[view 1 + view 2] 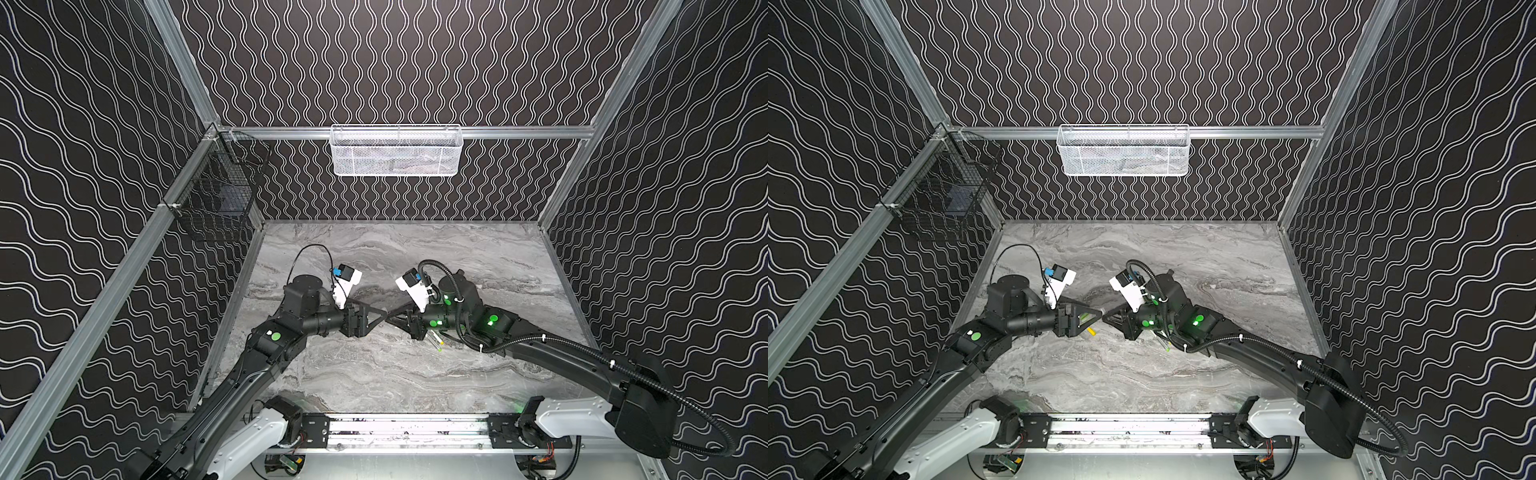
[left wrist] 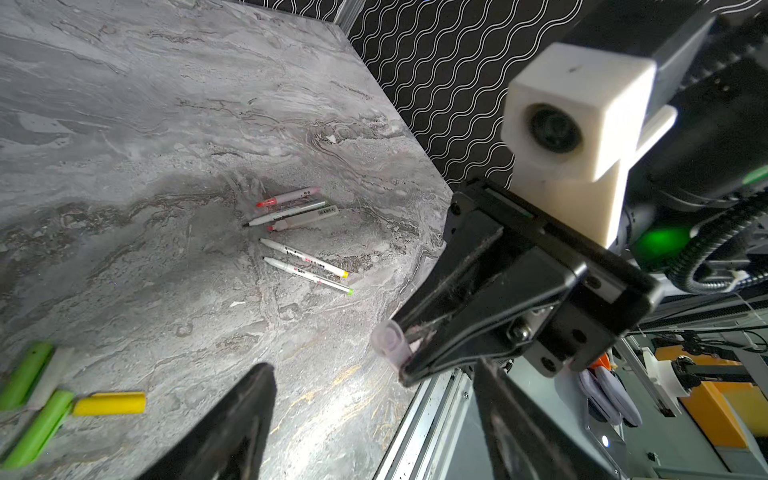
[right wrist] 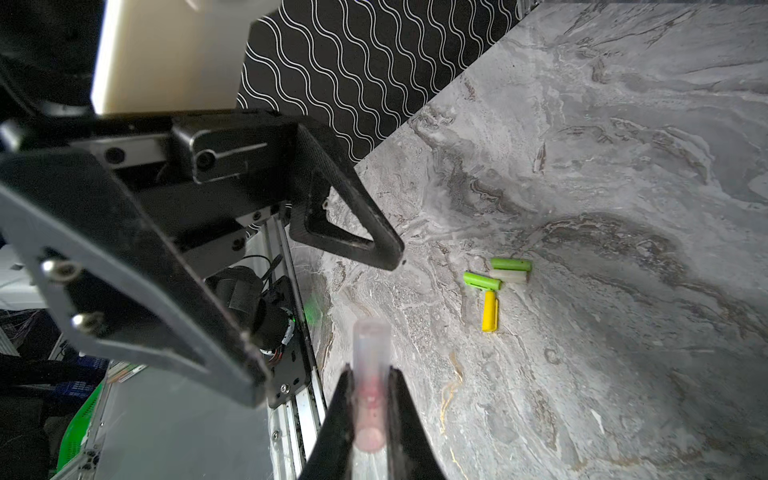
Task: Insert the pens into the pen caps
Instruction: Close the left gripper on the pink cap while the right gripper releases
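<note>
Fingertips of the two arms nearly meet over the middle of the marble table [image 1: 374, 374] in both top views; the right gripper [image 3: 371, 374] has its fingers pressed onto a pale pink cap [image 3: 371, 353], which sticks out past the tips with its open end toward the left gripper [image 1: 376, 319]. That one's fingers [image 2: 241, 415] stand spread with nothing between them; the cap sits just ahead of the gap, and whether it touches either finger I cannot tell. Pens [image 2: 305, 258] lie in a loose cluster on the table by the right arm's wrist; two lime green caps [image 3: 511, 264], a yellow cap [image 3: 490, 311] and a whitish cap [image 3: 509, 276] lie bunched together under the left gripper, apart from the pens.
</note>
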### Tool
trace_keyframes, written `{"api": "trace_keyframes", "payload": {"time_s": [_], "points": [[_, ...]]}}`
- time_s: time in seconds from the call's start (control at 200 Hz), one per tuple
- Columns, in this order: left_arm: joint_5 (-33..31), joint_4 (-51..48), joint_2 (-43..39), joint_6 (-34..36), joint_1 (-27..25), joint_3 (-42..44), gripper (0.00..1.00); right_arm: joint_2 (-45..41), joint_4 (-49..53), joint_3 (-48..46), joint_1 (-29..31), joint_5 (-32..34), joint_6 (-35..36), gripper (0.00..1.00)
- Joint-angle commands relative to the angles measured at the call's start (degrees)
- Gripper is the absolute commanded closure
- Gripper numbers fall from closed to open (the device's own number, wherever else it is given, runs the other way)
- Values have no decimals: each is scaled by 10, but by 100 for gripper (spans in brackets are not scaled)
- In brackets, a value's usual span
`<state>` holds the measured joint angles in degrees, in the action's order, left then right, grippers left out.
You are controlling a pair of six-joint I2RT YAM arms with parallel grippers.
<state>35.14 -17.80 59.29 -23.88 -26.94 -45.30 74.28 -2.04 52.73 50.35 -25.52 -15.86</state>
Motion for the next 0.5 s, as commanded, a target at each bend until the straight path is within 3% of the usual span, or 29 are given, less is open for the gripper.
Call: {"api": "trace_keyframes", "payload": {"time_s": [0.0,0.3,0.495], "points": [[2,29,6,3,-4,-1,30,-5,-17,4,0,-22,-8,88],[5,37,20,-1,-9,0,46,-5,-13,8,16,-32,15,88],[31,52,29,-4,-15,2,64,-7,-23,3,26,-16,21,88]]}}
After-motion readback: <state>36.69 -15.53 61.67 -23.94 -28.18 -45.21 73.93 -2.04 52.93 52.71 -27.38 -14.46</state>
